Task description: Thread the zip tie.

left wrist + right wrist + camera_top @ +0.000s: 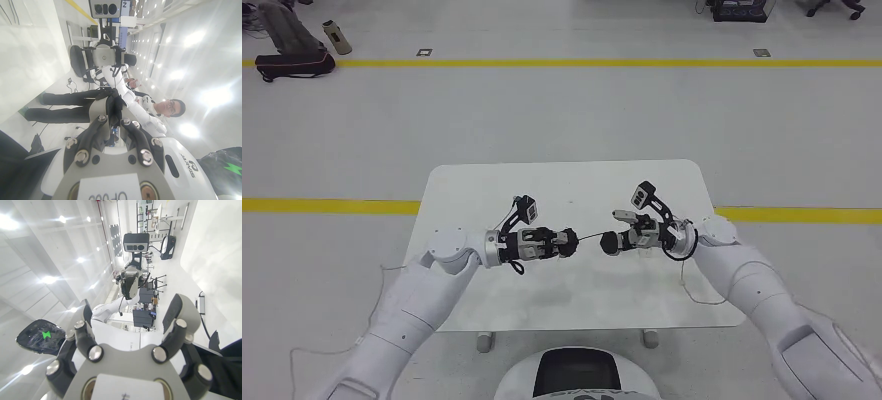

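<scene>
Hovering above the middle of the worktop (pixel 572 185), the left claw (pixel 570 242) and the right claw (pixel 608 243) face each other tip to tip with a small gap between them. The left claw is clamped shut on one end of the zip tie (pixel 589 238), a thin black strip held clear of the worktop, which runs out from its fingertips across the gap toward the right claw. The right claw stands wide open, its two padded fingers (pixel 172 311) well apart and gripping nothing. Seen from the right wrist, the strip's free end points toward that opening; whether it has reached the space between the fingers cannot be told. Beyond the worktop's far edge lies pale floor. A yellow line (pixel 332 205) crosses the floor level with the worktop's far part and a second yellow line (pixel 542 63) runs well beyond it, with a black bag (pixel 292 55) lying on that far line, off past the worktop's far left corner.
</scene>
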You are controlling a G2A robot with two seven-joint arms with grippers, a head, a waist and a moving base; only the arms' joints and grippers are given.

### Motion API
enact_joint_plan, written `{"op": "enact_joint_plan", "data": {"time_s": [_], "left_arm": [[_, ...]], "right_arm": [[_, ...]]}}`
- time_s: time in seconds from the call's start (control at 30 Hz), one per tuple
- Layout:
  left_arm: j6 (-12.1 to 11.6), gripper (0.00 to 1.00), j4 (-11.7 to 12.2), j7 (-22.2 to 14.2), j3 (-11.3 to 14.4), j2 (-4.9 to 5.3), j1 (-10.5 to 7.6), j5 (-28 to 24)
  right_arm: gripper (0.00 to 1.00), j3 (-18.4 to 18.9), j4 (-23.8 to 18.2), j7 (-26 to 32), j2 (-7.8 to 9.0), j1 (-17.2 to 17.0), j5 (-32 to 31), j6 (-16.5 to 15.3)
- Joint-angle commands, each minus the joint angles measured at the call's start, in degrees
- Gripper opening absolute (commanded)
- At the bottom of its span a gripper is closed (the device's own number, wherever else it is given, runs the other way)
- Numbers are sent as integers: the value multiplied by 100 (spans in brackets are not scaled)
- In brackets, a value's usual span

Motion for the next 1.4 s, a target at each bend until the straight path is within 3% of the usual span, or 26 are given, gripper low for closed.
{"op": "enact_joint_plan", "data": {"time_s": [0.0, 0.3, 0.4, 0.5, 1.37], "left_arm": [[0, 0, 0, 0, 0, 0, 0, 0], [0, 0, 0, 0, 0, 0, 0, 0], [0, 0, 0, 0, 0, 0, 0, 0], [0, 0, 0, 0, 0, 0, 0, 0], [0, 0, 0, 0, 0, 0, 0, 0]], "right_arm": [[100, 77, -125, 24, 43, -83, 84, -3], [98, 169, -616, 24, 296, -314, 83, -9], [71, 156, -617, 24, 346, -320, 53, -9], [50, 158, -608, 24, 381, -317, 66, -9], [23, 258, -656, 24, 496, -283, 58, -9]]}}
